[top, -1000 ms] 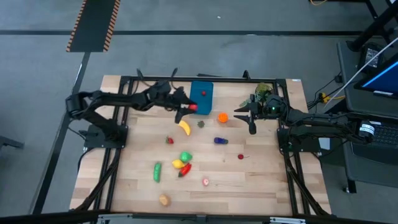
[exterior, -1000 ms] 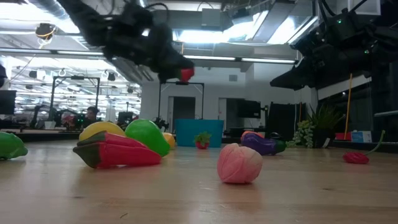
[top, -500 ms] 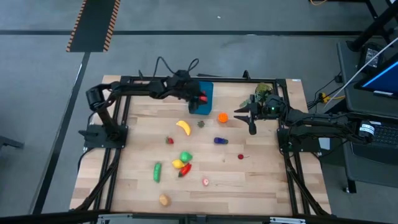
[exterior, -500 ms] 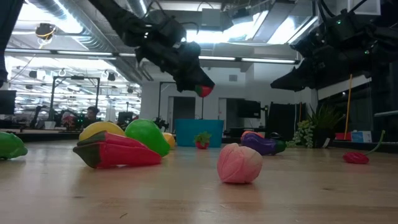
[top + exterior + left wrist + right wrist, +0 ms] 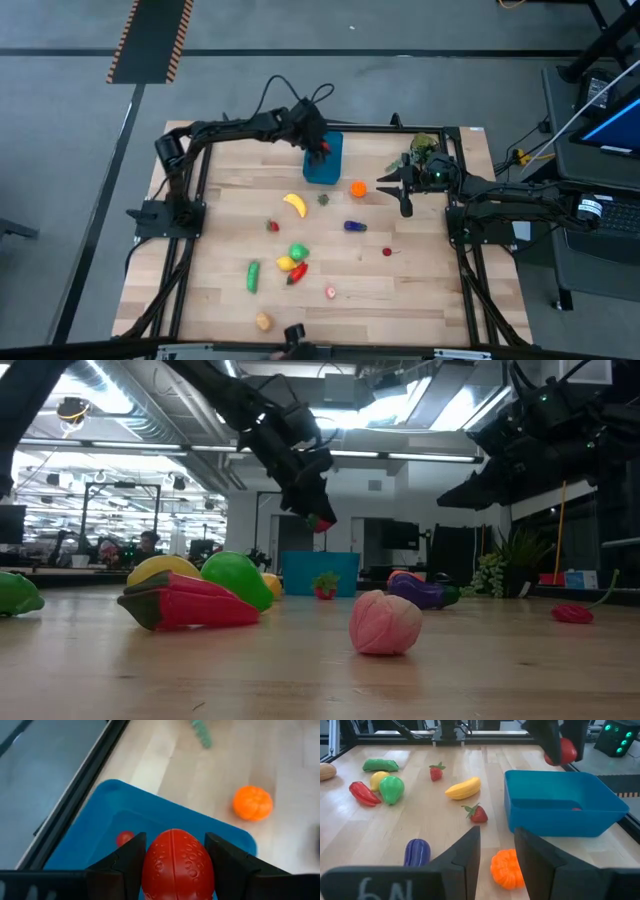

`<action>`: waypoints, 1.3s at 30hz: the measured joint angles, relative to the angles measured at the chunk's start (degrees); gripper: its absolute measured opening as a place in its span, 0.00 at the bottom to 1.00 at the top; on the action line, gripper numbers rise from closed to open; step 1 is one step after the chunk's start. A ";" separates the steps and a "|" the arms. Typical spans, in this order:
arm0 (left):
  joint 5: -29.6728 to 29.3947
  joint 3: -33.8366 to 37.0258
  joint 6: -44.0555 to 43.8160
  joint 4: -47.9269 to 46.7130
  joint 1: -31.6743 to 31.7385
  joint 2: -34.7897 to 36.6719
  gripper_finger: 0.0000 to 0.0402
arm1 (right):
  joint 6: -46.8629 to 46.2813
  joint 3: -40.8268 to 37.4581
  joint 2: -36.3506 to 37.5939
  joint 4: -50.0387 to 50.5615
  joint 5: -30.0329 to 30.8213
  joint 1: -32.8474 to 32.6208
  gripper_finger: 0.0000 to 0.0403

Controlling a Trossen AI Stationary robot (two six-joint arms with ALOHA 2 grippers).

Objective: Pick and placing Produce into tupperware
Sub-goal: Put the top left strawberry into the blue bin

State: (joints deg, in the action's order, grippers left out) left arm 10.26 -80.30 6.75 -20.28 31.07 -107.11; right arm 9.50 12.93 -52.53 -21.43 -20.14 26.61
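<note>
While your left gripper [image 5: 172,870] hangs over the teal-blue rectangular plastic tub [image 5: 324,159], its jaws are clamped on a red dimpled toy fruit [image 5: 177,865].

Directly below those jaws you see the tub's open inside, with one small round red toy piece [image 5: 124,838] lying on its floor; the orange ridged toy pumpkin-shaped fruit [image 5: 253,803] sits on the pale wooden table [image 5: 420,290] beyond the jaws, just past the tub's far rim. Your right gripper [image 5: 496,851] waits above the table with its jaws part-way apart and nothing between them; ahead of them lie that orange fruit, a purple toy eggplant [image 5: 417,853], a small red strawberry [image 5: 477,813] and a yellow curved toy banana [image 5: 463,788], with the tub farther out.
</note>
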 joint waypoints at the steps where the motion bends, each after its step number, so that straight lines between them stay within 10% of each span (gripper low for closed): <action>1: 0.02 -1.07 0.02 -0.77 0.36 -0.70 0.44 | 0.00 -0.02 0.00 0.02 0.00 -0.01 0.30; 19: -0.64 -18.27 3.06 -16.47 2.81 -14.73 0.44 | 0.02 0.00 0.00 0.33 0.00 -0.02 0.30; 39: -5.38 -19.01 4.26 -19.32 3.54 -15.58 0.46 | -0.02 0.00 0.00 0.59 0.02 0.00 0.30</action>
State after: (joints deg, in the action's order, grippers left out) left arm 4.88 -99.31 11.01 -39.60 34.61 -122.69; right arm 9.47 12.93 -52.53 -20.84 -20.12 26.61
